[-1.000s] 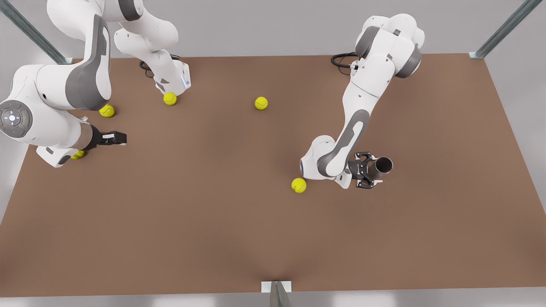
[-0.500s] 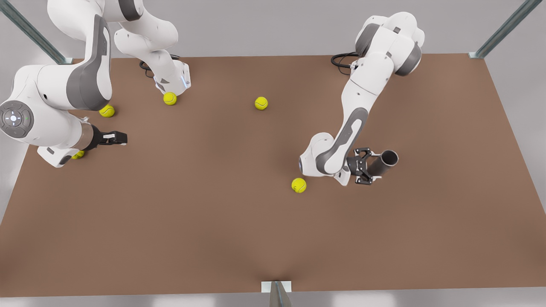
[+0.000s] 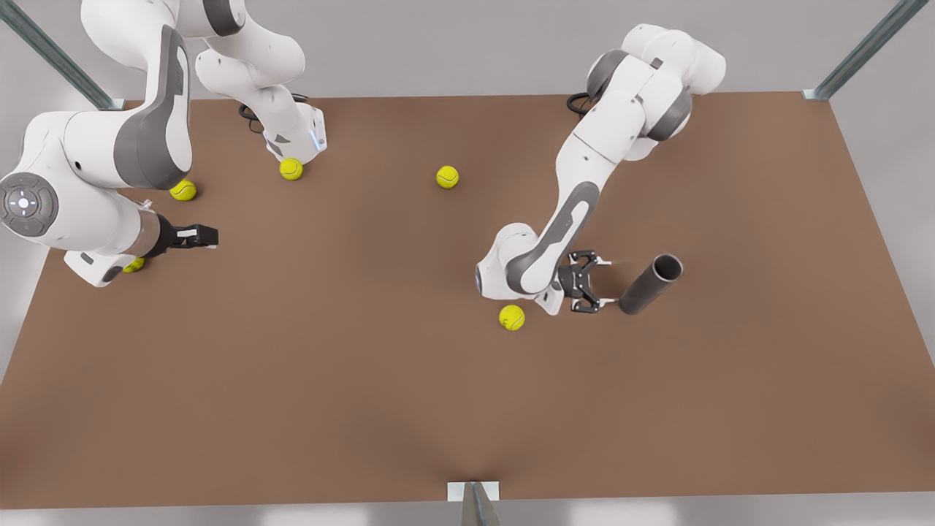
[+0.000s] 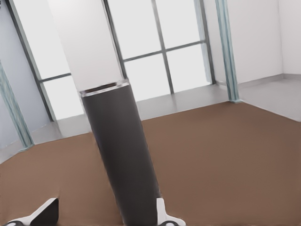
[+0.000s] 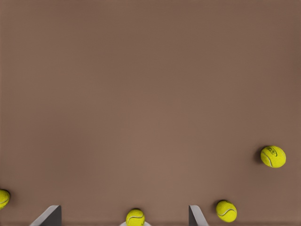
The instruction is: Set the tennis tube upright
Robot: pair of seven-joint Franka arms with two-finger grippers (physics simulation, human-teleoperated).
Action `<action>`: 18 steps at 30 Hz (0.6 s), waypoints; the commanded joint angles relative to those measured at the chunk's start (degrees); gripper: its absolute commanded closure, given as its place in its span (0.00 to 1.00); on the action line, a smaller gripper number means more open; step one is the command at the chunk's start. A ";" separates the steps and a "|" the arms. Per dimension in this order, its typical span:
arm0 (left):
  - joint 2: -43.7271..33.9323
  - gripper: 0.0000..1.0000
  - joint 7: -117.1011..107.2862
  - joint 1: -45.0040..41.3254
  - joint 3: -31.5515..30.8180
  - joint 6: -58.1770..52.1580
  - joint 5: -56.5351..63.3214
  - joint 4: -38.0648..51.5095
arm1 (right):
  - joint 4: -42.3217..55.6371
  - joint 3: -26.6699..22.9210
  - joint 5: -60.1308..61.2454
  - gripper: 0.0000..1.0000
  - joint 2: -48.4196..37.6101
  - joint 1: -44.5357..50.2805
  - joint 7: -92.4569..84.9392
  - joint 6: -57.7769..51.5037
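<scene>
The tennis tube (image 3: pixel 650 283) stood upright on the tabletop (image 3: pixel 730 380), right of centre in the front view. The left gripper (image 3: pixel 605 281) sat just beside its base, jaws released and clear of it. The right gripper (image 3: pixel 208 237) waited at far left, jaws parted, near tennis balls (image 3: pixel 182 190).

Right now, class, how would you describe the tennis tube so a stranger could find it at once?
On the brown table, look to the front view's right, just past the left gripper, open beside it. The tennis tube stands there: a slim grey metallic cylinder with a dark bore, unlike the round yellow-green tennis balls.
</scene>
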 commanded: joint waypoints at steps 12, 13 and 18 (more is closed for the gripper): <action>-34.76 0.00 121.10 23.40 4.56 24.36 -50.67 3.69 | 0.38 -0.04 -1.02 0.00 -0.15 -0.06 -0.10 0.04; -37.05 0.00 122.16 23.40 5.44 23.83 -52.96 3.60 | 0.81 -0.04 -1.47 0.00 -0.15 -0.06 -0.10 0.13; -38.20 0.00 131.21 23.75 5.79 26.20 -52.96 0.61 | 1.34 -0.04 -1.99 0.00 -0.41 -0.15 -0.02 0.13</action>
